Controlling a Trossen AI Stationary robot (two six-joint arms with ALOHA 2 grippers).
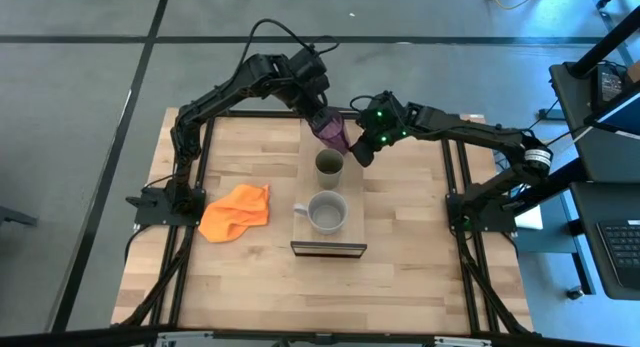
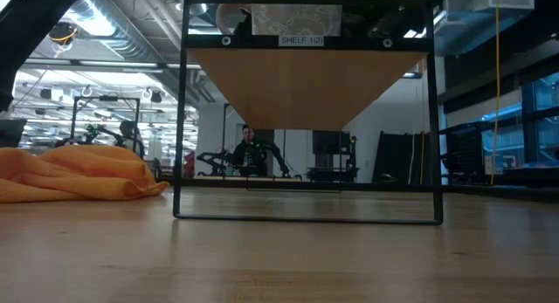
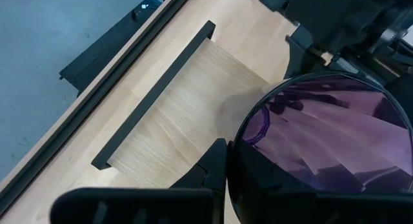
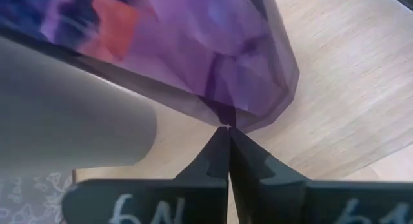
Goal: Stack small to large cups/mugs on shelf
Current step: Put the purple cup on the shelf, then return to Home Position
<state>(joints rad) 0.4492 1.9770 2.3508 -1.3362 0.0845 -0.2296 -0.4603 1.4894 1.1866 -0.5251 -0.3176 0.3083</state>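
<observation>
The purple tumbler is tilted in the air over the far end of the light-wood shelf. My left gripper is shut on it from the far side. My right gripper comes from the right, its fingertips shut at the tumbler's lower end. The olive-green cup stands upright on the shelf's middle. The grey mug stands upright nearer the shelf's front, handle to the left. The grey mug shows in part at the top of the low view. My left gripper holds the tumbler's round side wall between its fingers; one finger shows against it and the tumbler hides the other. The fingers slant down from the far side. The tumbler is lifted clear of the shelf and tilted. My right gripper has its two fingertips closed together on a thin edge at the tumbler's end, only at their free ends. It comes slanting down from the table's right. The tumbler is clear of the shelf below.
An orange cloth lies crumpled on the table left of the shelf; it also shows in the low view. The shelf stands raised on a dark frame. Bare tabletop lies right of the shelf and along the near edge.
</observation>
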